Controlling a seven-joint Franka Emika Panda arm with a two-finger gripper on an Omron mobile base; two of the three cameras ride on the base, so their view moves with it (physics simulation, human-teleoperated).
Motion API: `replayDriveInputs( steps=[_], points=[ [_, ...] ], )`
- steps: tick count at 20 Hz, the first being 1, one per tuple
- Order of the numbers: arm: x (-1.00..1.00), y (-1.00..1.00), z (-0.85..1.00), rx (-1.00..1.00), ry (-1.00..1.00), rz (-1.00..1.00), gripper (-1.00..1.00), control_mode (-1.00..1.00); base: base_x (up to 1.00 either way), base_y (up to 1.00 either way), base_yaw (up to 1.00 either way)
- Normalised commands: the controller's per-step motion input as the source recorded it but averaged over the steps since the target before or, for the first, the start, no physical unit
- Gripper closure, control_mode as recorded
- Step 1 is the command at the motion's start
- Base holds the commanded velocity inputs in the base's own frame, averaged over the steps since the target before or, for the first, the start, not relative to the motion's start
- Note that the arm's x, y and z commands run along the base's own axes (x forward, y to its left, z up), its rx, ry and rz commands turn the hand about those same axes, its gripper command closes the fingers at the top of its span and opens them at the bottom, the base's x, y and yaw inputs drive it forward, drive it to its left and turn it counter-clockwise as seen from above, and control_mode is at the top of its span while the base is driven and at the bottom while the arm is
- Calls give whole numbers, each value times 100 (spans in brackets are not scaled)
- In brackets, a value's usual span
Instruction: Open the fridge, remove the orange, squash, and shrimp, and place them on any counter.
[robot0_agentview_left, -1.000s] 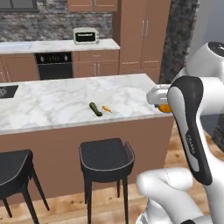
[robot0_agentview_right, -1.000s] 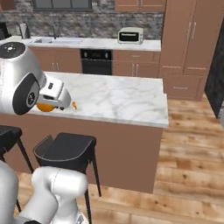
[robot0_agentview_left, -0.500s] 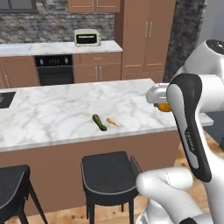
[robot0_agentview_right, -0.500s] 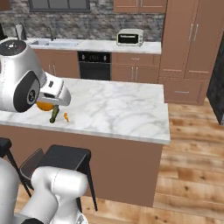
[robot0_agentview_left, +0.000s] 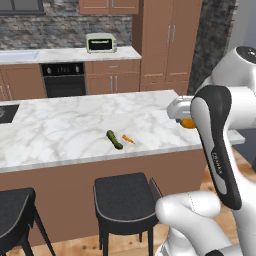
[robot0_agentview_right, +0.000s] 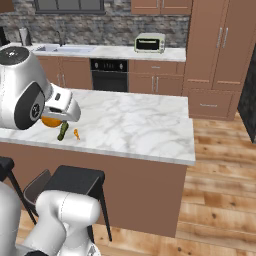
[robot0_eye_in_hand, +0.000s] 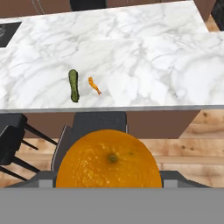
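Pincer (robot0_eye_in_hand: 109, 186) clamped on orange (robot0_eye_in_hand: 109, 159), short of counter (robot0_eye_in_hand: 144, 57) edge for drop; squash (robot0_eye_in_hand: 74, 85), shrimp (robot0_eye_in_hand: 94, 85) lie on counter.

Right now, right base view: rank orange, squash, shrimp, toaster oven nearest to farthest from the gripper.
1. orange: held in the gripper.
2. squash: on the counter, just below the gripper.
3. shrimp: beside the squash, slightly farther out.
4. toaster oven: on the back-wall counter.

Before me, two black stools (robot0_agentview_left: 125, 197) stand at the island; behind, a toaster oven (robot0_agentview_left: 101, 42), black oven (robot0_agentview_left: 62, 80), perhaps a sink (robot0_agentview_right: 62, 49).
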Motion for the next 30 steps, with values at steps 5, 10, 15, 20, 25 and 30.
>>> replayDriveInputs(
  steps=[5,10,15,20,25,30],
  points=[
    [72,0,-9,0,15,2,100,-100,0,0,0],
    [96,0,-28,0,11,7,100,-100,0,0,0],
    [100,4,-53,-2,3,2,100,-100,0,0,0],
    [83,0,-66,-10,0,0,100,-100,0,0,0],
    [59,0,-48,-3,0,0,100,-100,0,0,0],
    [31,0,-28,0,0,0,100,-100,0,0,0]
  ],
)
